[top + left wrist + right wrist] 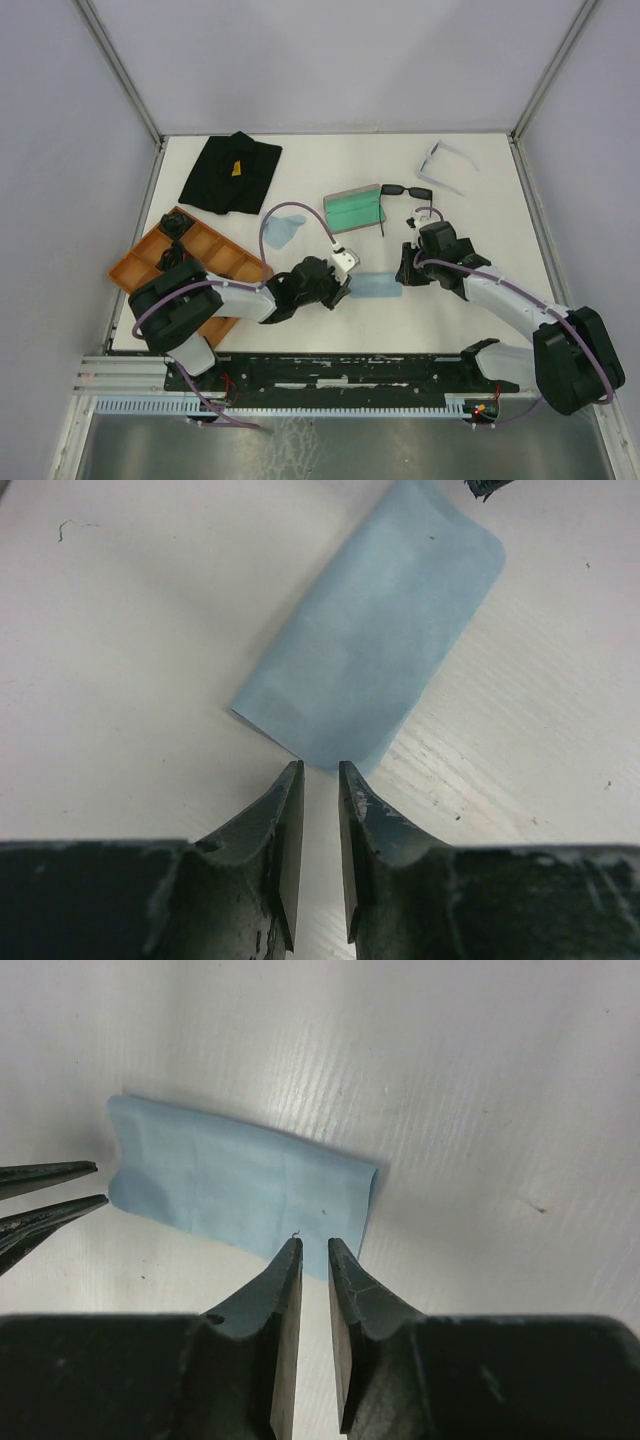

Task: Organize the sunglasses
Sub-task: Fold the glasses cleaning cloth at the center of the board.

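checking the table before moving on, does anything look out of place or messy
Yes. The pale-framed glasses lie unfolded, alone near the far right corner. The black sunglasses sit beside the open case, not in it. One blue cloth left of the case is crumpled.

The left pincer (320, 765) and right pincer (315, 1242) flank the blue cloth (375, 640) endwise; bare table (500, 225) lies beyond.
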Available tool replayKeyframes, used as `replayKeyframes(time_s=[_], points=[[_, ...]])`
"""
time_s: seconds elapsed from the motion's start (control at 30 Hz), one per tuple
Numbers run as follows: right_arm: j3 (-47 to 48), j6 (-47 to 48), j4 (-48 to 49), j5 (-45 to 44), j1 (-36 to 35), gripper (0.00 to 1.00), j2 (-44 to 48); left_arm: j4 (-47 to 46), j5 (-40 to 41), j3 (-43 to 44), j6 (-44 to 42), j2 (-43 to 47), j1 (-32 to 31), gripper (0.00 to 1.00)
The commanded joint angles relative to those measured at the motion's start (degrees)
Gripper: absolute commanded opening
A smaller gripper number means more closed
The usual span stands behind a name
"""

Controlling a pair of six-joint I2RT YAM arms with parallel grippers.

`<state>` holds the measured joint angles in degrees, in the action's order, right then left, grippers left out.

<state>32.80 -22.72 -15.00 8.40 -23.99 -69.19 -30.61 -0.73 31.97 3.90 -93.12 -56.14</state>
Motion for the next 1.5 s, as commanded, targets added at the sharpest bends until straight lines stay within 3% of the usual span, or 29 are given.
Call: replayKeyframes(time_s=[0.0, 0.17, 0.3, 0.57, 1.0, 1.47], points=[[0.3, -0.1, -1.9, 2.2, 0.0, 0.25, 1.4, -3.6, -1.9, -1.6, 3.4, 3.9, -0.6, 0.28], [-0.3, -1.4, -3.5, -0.8, 0.1, 0.35, 4.6, -3.4, -1.4, -4.2, 5.9, 8.2, -0.7, 0.31], [0.0, -3.2, -4.3, -7.0, 0.1, 0.42, 6.6, -2.6, 3.2, -5.4, 9.3, 11.8, -0.7, 0.41], [4.1, -4.2, -3.5, -11.7, 0.1, 0.56, 1.3, 5.0, 11.9, 2.7, 18.0, 9.1, 0.7, 0.44], [6.9, -6.2, 0.5, -9.3, 0.3, 0.55, -8.3, 6.1, 15.6, 9.9, 25.8, -0.8, 0.7, 0.43], [6.8, -8.9, 3.5, -8.2, 1.5, 0.47, -11.3, 6.7, 16.9, 12.6, 29.5, -4.4, 1.2, 0.43]])
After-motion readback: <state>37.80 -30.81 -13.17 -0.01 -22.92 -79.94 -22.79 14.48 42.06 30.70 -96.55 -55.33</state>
